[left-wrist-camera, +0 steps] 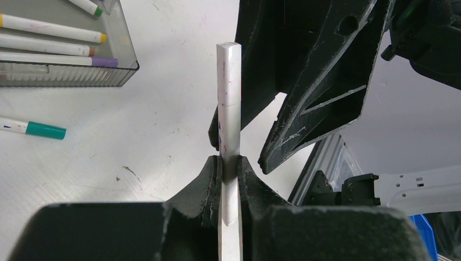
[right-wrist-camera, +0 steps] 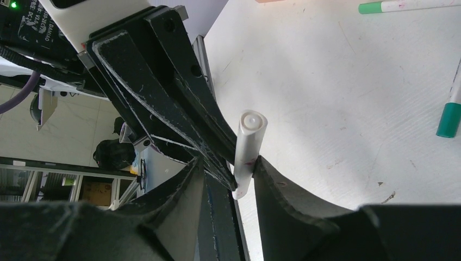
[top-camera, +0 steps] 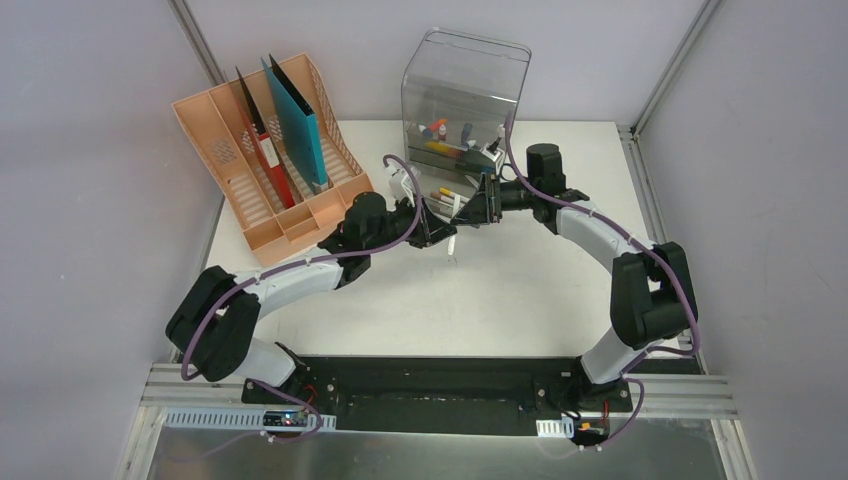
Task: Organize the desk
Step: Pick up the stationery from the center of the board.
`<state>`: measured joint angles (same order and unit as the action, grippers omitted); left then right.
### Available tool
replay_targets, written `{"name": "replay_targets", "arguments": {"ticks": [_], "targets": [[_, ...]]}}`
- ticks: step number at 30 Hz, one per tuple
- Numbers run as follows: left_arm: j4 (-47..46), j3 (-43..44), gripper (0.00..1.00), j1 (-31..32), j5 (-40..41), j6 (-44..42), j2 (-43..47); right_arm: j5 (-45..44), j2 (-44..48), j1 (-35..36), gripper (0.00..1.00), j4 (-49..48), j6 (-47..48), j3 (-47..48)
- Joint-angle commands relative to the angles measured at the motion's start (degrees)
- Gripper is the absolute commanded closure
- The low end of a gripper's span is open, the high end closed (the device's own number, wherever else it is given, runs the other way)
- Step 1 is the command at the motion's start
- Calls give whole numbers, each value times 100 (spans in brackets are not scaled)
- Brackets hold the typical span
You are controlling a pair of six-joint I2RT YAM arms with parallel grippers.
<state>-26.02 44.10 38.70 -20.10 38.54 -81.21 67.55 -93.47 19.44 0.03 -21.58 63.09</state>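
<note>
one white marker (left-wrist-camera: 228, 98) lies clenched in the left tool (left-wrist-camera: 229, 163), long axis across its fingers; right tool (left-wrist-camera: 239, 155) straddles the free end, jaws parted, above the bench (left-wrist-camera: 136, 136).

Left black two-finger gripper (left-wrist-camera: 230, 166) clamped on white marker pen (left-wrist-camera: 229, 92); right black two-finger gripper (right-wrist-camera: 229, 163) jaws apart, straddling it.

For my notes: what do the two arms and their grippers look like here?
Left arm and right arm: white shells, bulky black joints, a purple cable looped along each. Left gripper and right gripper: matte black tapered fingers, edges scuffed whitish.
</note>
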Motion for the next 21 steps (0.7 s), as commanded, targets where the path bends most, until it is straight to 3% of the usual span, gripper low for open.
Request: {"name": "replay_targets", "arguments": {"ticks": [1, 12, 21], "targets": [[-403, 66, 100, 91, -180, 118, -69, -40, 33, 43, 59, -205, -21, 72], [-466, 73, 100, 155, -205, 149, -123, -233, 57, 42, 65, -205, 38, 42], [-468, 99, 100, 156, -251, 146, -114, -278, 58, 55, 81, -205, 111, 28]]}}
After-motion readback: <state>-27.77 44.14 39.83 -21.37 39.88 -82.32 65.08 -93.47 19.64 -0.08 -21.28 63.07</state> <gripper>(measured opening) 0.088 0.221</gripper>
